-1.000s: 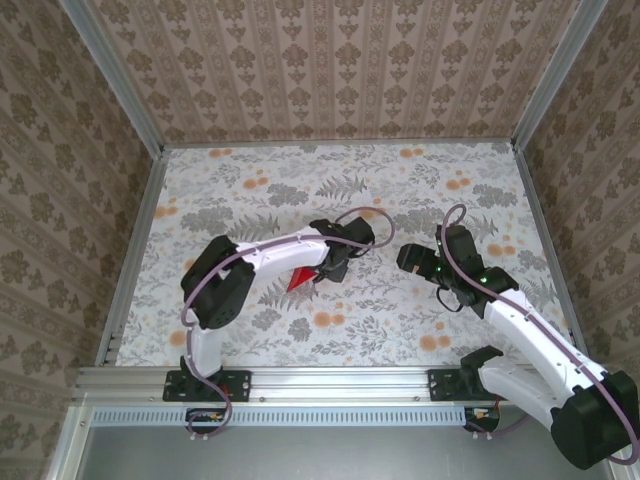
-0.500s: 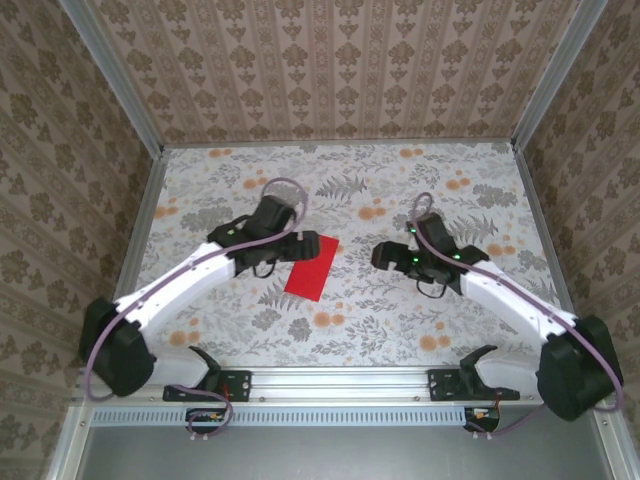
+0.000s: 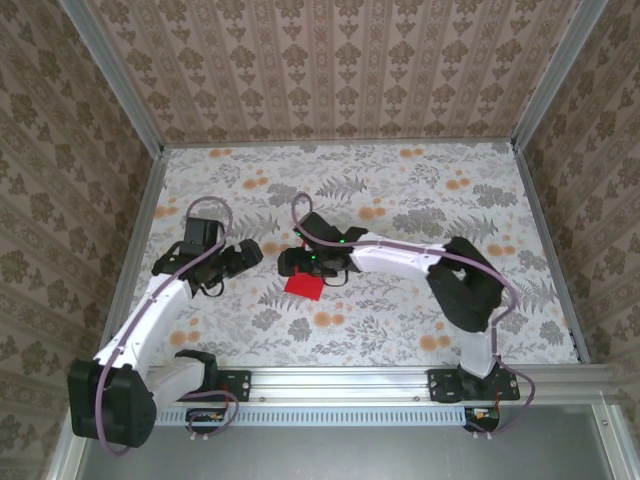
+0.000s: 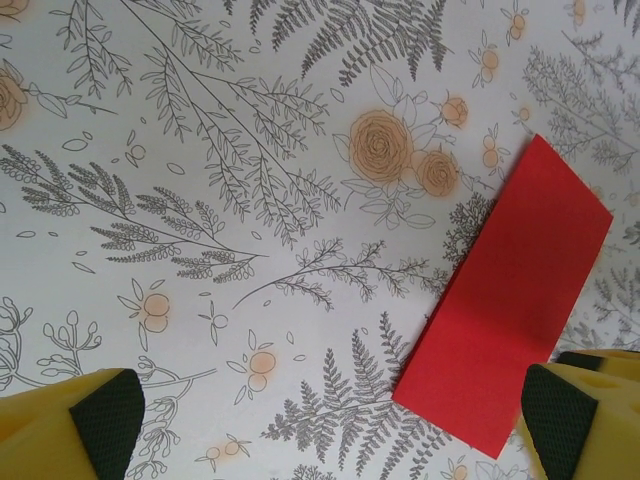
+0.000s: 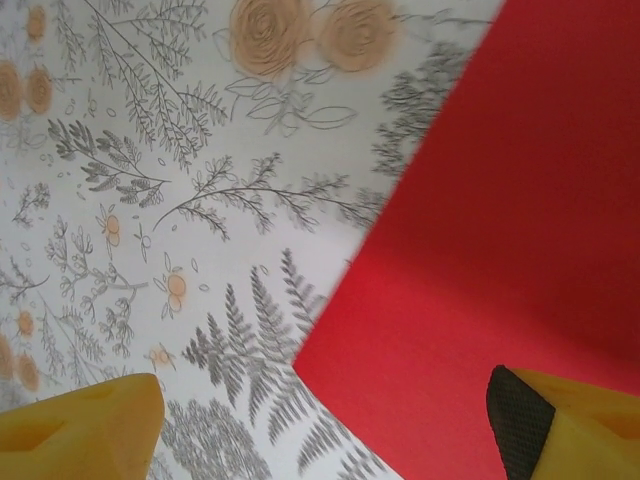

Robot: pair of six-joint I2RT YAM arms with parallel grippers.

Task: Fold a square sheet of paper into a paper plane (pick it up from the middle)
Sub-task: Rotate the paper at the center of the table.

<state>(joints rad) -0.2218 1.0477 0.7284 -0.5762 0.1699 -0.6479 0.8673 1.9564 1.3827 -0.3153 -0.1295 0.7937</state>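
From the overhead camera I see the red sheet of paper (image 3: 303,286) lying flat on the flowered surface (image 3: 430,190), a little left of centre and nearer the front edge than the back wall. The right arm reaches well across to its left, and the right claw (image 3: 290,266) hangs over the far edge of the sheet, partly covering it. On its wrist camera the two yellow fingertips (image 5: 565,425) stand wide apart, with the red paper spreading under the gap and one corner pointing left between them; I cannot tell whether either tip touches it. The left claw (image 3: 252,254) sits just to the left of the sheet, aimed toward it. Its wrist camera shows its jaws spread as well, with floral print and part of the red paper between them. There the paper reads as an oblong (longer than it is wide, so it may be folded in half), and its near corner lies just beside the right-hand dark pad (image 4: 560,410).
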